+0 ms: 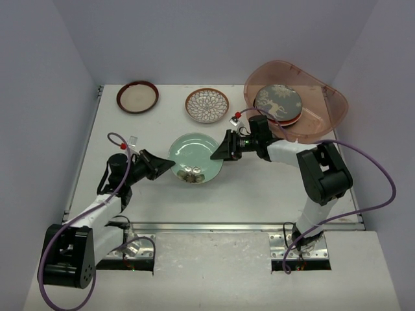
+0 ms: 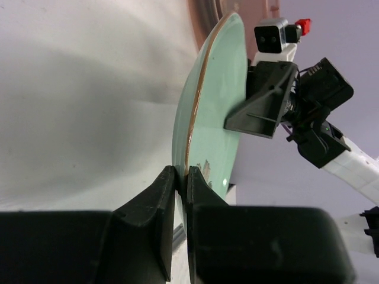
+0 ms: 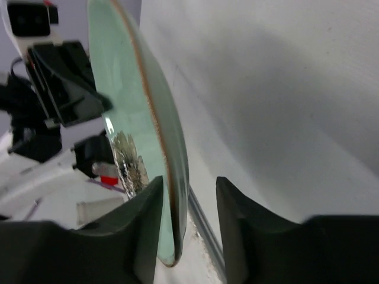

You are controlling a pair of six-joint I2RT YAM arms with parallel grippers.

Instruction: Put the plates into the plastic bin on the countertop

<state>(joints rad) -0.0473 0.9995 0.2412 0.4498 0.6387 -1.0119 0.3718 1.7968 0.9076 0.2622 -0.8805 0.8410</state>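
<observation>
Round mint-green glazed plate [image 1: 194,154], rim pinched tight by left gripper [image 2: 182,177], opposite rim straddled by right gripper [image 3: 188,190] — fingers spread, not clamped.

This is looking like a robotics lab: a left arm [image 1: 97,207] and right arm [image 1: 321,175] are sitting bolted to a white countertop [image 1: 259,188], plain walls [image 1: 214,39] boxing it in.

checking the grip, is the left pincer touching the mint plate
Touching: the left wrist view shows the left pincer clamped on the rim of the mint plate.
</observation>
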